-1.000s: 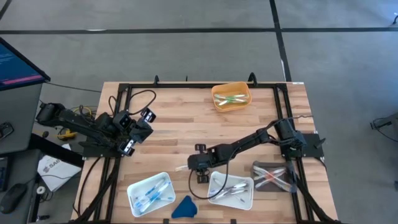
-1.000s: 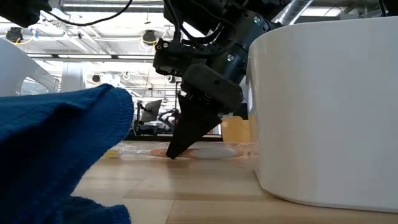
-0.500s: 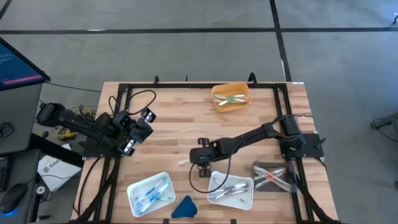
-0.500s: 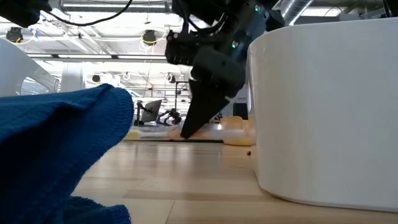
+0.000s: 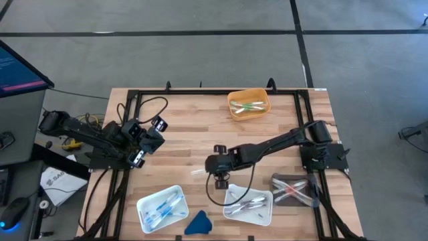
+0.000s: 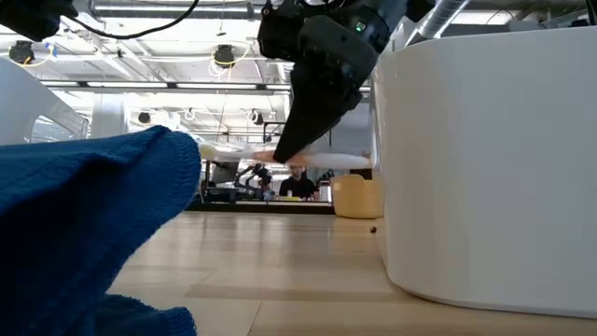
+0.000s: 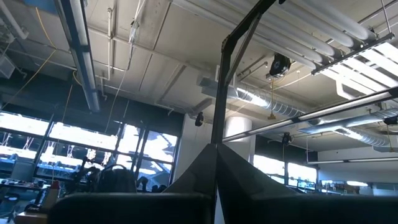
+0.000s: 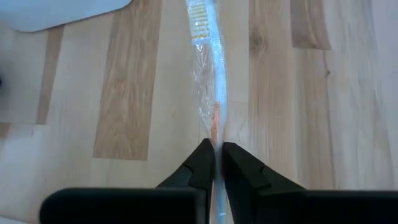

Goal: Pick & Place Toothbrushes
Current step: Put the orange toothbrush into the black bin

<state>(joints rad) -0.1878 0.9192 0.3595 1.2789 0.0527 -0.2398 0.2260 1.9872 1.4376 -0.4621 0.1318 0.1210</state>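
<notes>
While the right arm reaches toward the table's middle, findings stand as follows, all placed relative to the white tray (image 5: 257, 213) at the near edge.
Right gripper (image 5: 212, 169): up-left of the white tray, above the bare wood; fingers (image 8: 200, 167) pinched tight on 1 toothbrush.
Held toothbrush (image 8: 210, 93): white with orange accents, in clear wrap, lifted off the table and roughly level in the low view (image 6: 280, 154); its free end points away from the white tray.
White tray contents: several toothbrushes (image 5: 246, 203) lying loose inside.
Second white tray (image 5: 146, 215): left of the first, holding blue-accented toothbrushes (image 5: 162, 207).
Orange tray (image 5: 249, 104): far side, green-accented toothbrushes inside.
Dark grey tray (image 5: 294, 188): just right of the white tray.
Blue cloth (image 5: 197, 222): between the 2 white trays.
Left gripper (image 5: 142, 144): parked well left, fingers together, nothing held.
</notes>
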